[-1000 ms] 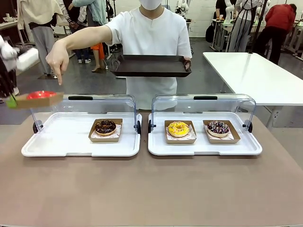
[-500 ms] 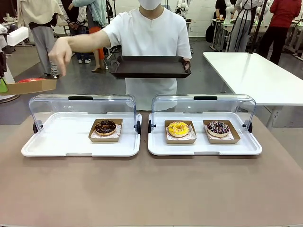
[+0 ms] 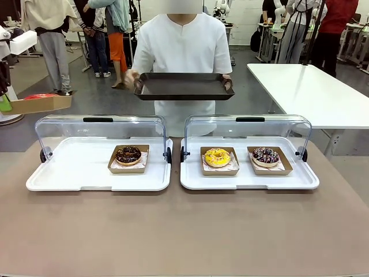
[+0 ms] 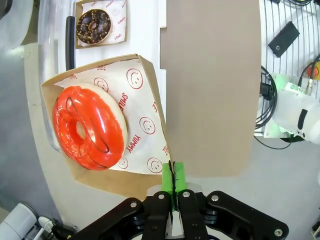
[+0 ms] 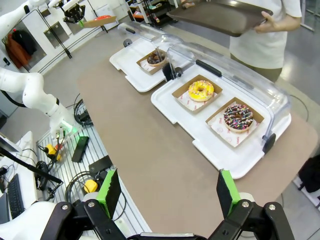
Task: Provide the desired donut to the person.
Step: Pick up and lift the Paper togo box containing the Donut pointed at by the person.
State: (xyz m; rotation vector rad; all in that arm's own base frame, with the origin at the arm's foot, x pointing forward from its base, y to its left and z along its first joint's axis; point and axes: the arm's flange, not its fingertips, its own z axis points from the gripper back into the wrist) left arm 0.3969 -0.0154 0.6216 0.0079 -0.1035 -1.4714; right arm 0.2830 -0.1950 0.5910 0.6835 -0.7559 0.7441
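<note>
Our left gripper [image 4: 173, 176] has its green pads pressed together on the rim of a cardboard tray [image 4: 145, 95], pinching the wall and the printed paper liner at one corner. The red-glazed donut [image 4: 89, 128] lies in that tray just beyond the jaws and off to one side of them, touching neither pad. In the front view we see the same gripper [image 3: 4, 105] holding the tray aloft, with the donut on the side of the jaws nearer the person [image 3: 181, 46]. The person stands well beyond the jaws, with both hands on a dark serving tray [image 3: 183, 86] held flat in front of the body.

Farther out past the pinched tray, a chocolate donut [image 4: 94, 26] sits in its own cardboard tray in a white display case [image 4: 162, 20].

Our right gripper [image 5: 168, 194] has its jaws spread wide with nothing between them. Well ahead of them, a yellow-iced donut [image 5: 201, 90] and a sprinkled chocolate donut [image 5: 239, 116] lie side by side in a second white case [image 5: 200, 135] with a clear lid.
</note>
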